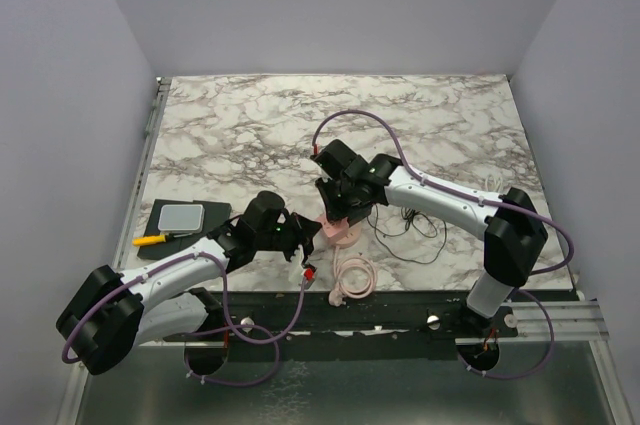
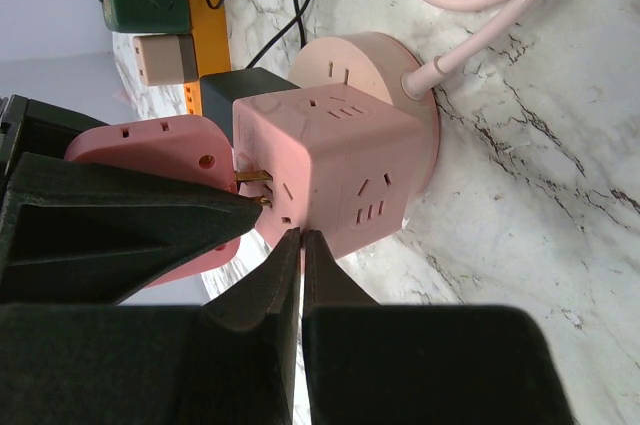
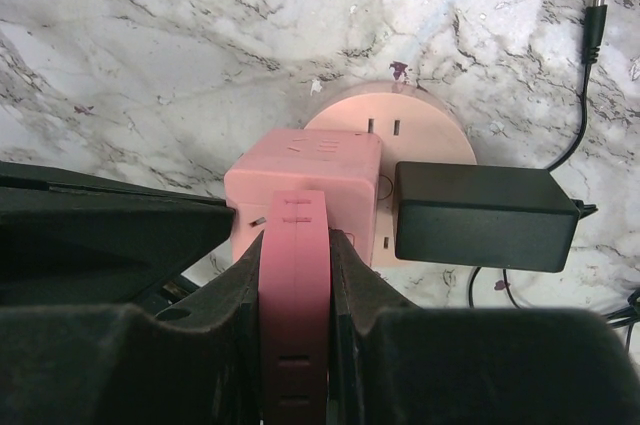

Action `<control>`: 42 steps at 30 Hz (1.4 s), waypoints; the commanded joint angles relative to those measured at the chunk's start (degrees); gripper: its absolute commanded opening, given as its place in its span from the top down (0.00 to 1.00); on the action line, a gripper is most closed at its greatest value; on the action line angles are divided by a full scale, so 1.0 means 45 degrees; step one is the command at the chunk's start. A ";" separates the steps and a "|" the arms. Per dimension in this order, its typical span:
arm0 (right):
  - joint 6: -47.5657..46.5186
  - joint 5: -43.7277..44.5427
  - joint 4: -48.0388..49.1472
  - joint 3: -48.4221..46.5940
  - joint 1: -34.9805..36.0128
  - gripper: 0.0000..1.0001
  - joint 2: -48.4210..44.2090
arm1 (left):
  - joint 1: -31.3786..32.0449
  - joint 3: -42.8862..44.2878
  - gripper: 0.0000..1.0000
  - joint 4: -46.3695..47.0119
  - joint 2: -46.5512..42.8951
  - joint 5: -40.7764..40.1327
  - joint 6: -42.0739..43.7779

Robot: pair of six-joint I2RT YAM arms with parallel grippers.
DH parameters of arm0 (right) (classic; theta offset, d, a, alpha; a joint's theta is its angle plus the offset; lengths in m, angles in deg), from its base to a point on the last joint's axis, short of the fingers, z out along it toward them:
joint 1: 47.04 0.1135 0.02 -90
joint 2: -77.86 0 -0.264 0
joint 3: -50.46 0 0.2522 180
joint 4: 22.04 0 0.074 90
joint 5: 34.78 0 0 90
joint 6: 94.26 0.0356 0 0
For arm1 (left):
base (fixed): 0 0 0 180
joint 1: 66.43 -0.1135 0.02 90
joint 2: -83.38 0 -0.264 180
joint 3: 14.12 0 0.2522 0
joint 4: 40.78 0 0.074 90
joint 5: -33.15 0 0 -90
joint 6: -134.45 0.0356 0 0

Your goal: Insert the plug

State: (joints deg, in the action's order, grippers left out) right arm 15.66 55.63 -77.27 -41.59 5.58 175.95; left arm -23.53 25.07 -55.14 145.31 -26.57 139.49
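Observation:
A pink socket cube (image 2: pixel 330 160) stands on a round pink base (image 2: pixel 350 55); both also show in the top view (image 1: pixel 341 231). My right gripper (image 3: pixel 295 240) is shut on a flat pink plug (image 3: pixel 293 275), held edge-on against the cube's (image 3: pixel 305 170) side. In the left wrist view the plug (image 2: pixel 150 170) shows brass prongs (image 2: pixel 256 185) in the gap, tips at the cube's face. My left gripper (image 2: pixel 301 237) is shut and empty, its tips at the cube's lower edge. In the top view the left gripper (image 1: pixel 303 235) and the right gripper (image 1: pixel 335 207) meet at the cube.
A black power adapter (image 3: pixel 480 215) sits plugged on the round base, its thin black cable (image 1: pixel 412 230) trailing right. A coiled pink cord (image 1: pixel 352 278) lies near the front edge. A dark tray with a grey pad (image 1: pixel 188 217) and a yellow tool (image 1: pixel 150 240) sit at left.

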 commanded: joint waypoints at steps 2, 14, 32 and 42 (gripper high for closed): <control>0.0012 0.0164 -0.0686 0.0127 0.0317 0.99 0.0566 | 0.0099 0.0029 0.97 -0.0121 0.0185 -0.0012 -0.0105; 0.0067 0.0156 -0.0591 0.0371 0.0455 0.99 0.0611 | 0.0191 0.0169 0.98 0.0054 0.0651 -0.0050 -0.0086; 0.0071 0.0008 0.0085 0.1469 0.0455 0.99 0.0676 | 0.0320 0.0170 1.00 0.0050 0.0554 -0.0304 -0.0261; 0.0189 0.0007 0.0268 0.2352 0.0455 0.99 0.0585 | 0.0356 0.0189 1.00 0.0053 0.0534 -0.0372 -0.0282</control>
State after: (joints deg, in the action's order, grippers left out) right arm 15.64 57.49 -71.65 -36.80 6.17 173.96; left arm -22.79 25.44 -53.77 146.80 -27.80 138.79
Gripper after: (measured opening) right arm 0.239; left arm 0.005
